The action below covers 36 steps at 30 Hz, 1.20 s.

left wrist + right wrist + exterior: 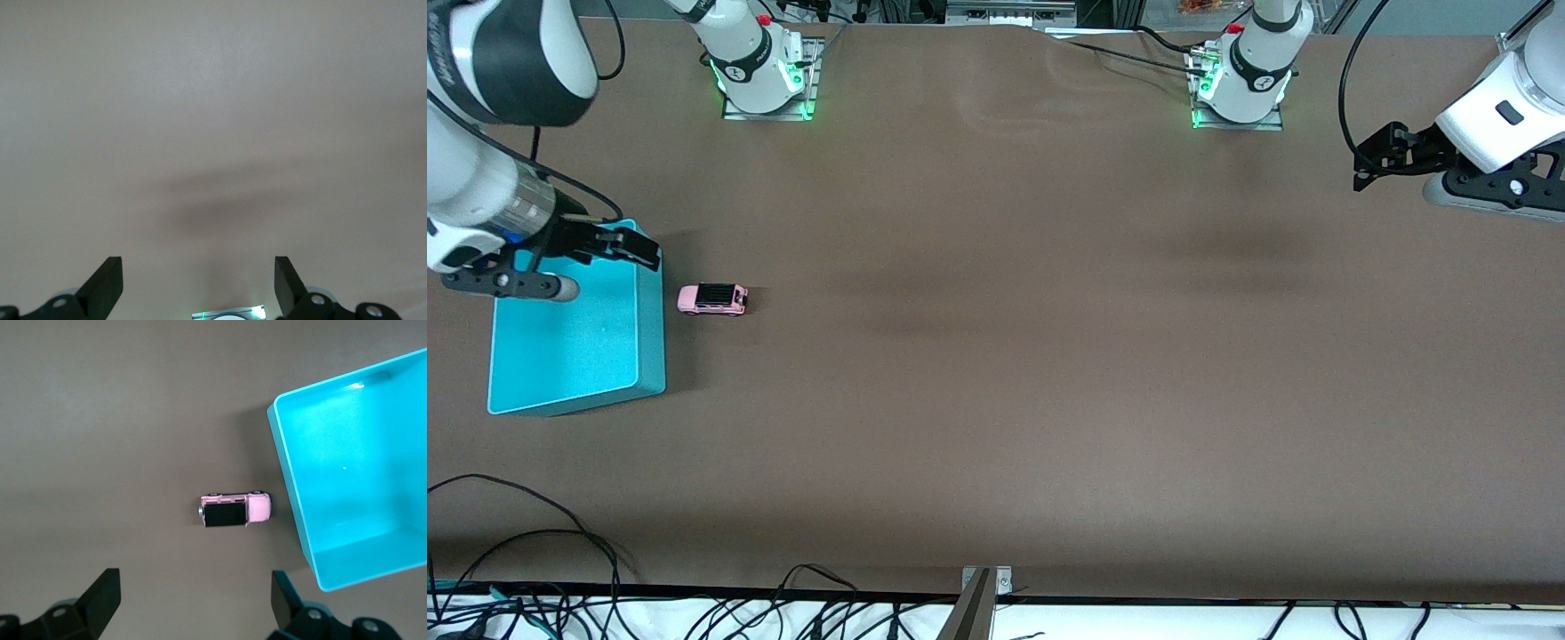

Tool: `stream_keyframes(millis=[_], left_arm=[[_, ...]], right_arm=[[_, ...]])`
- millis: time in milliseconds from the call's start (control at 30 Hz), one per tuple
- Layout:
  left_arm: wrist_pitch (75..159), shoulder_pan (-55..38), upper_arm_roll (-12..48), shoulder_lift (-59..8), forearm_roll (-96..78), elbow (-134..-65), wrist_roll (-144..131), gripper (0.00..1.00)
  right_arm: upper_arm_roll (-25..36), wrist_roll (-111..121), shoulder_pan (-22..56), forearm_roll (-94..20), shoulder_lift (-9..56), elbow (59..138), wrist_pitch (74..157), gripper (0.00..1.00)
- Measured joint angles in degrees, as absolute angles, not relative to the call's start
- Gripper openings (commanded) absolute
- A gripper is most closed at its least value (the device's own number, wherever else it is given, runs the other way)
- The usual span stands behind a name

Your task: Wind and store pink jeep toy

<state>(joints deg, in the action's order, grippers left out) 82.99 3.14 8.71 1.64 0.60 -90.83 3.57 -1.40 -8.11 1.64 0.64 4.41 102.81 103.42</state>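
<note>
Right wrist view: we see the right gripper (190, 603) with its fingers spread wide and nothing between them, hanging over the table beside the teal bin (649, 356) at the right arm's end. The pink jeep toy (712, 300) sits on the brown table (1049, 356) just beside the bin. The left gripper (199, 283), likewise spread, waits over bare table.

Smooth teal plastic bin (574, 356) (glossy inside) on matt brown table (1049, 356).

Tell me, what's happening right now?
Right gripper open over table beside teal bin. Left gripper open, waiting. Pink jeep toy beside bin, untouched.
</note>
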Motion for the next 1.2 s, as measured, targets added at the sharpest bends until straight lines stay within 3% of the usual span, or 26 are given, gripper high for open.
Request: stream_keyframes(millis=[900,1200], left_arm=[[84.9,4.3,9.2,0.1,-1.6,-90.7,3.3,1.00],[85.5,4.2,9.4,0.0,-1.6,-90.6,3.3,1.00]], right_arm=[[-1.1,-8.3,0.7,0.6,9.4,124.0,131.5,1.00],[-0.9,-17.7,-0.3,0.6,9.7,128.4,134.5,1.00]])
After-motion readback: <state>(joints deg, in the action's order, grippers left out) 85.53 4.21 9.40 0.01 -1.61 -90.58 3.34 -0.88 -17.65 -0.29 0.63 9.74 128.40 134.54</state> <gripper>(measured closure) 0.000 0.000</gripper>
